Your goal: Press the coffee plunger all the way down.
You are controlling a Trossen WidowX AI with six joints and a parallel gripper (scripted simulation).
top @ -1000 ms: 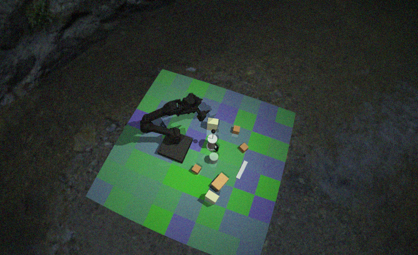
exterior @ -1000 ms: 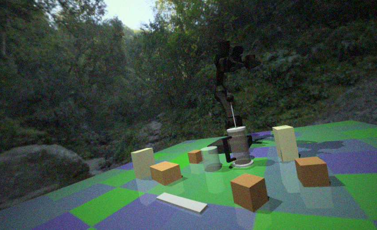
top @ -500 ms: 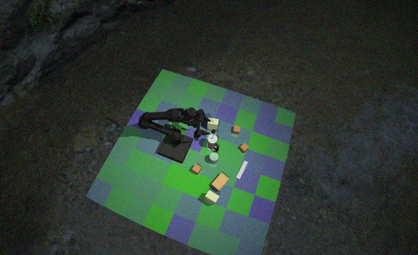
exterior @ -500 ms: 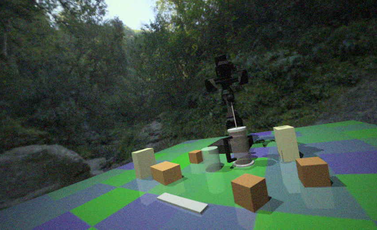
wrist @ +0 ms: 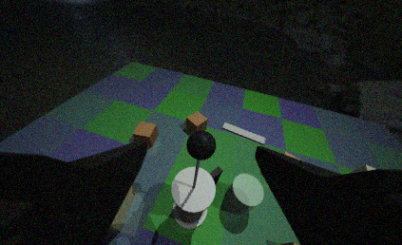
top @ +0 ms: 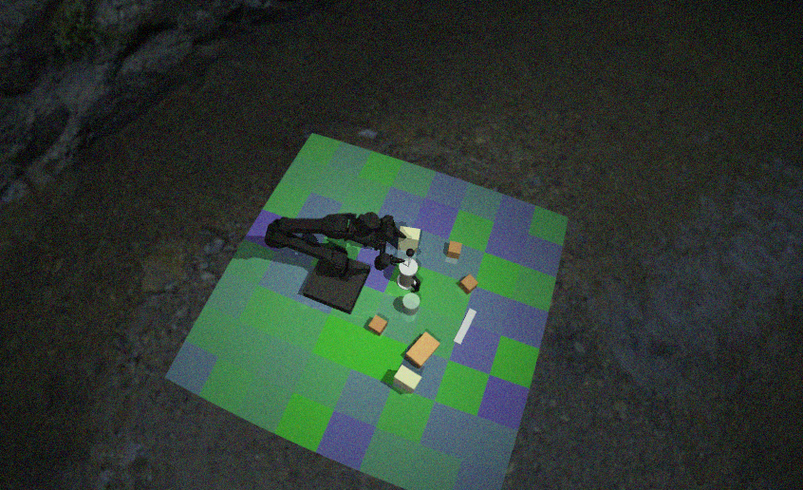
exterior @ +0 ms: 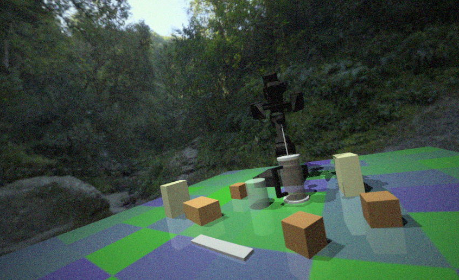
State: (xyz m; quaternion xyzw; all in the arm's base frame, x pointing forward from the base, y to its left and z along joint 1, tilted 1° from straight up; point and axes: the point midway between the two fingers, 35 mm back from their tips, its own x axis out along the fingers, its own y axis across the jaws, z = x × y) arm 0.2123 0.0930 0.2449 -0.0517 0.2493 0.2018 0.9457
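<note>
The coffee press [top: 406,277] [exterior: 292,178] [wrist: 193,191] stands upright on the checkered mat, its black handle sticking out to the left in the exterior view. The plunger rod [exterior: 285,140] stands far out of the white lid, topped by a round black knob [top: 410,252] [exterior: 279,119] [wrist: 201,145]. My gripper [top: 402,248] [exterior: 277,106] is open and empty, on the arm-base side of the knob and somewhat above it. In the wrist view the knob appears centred between the two spread fingers, beyond their tips. No contact with the press shows.
A clear cylinder [top: 410,301] [exterior: 257,193] [wrist: 248,190] stands close to the press. A cream block [top: 410,234] [exterior: 349,174] stands on its other side. Orange blocks [top: 455,249] [top: 468,283] [top: 377,325] [top: 422,348], another cream block [top: 407,378] and a white bar [top: 464,326] [exterior: 222,247] lie around.
</note>
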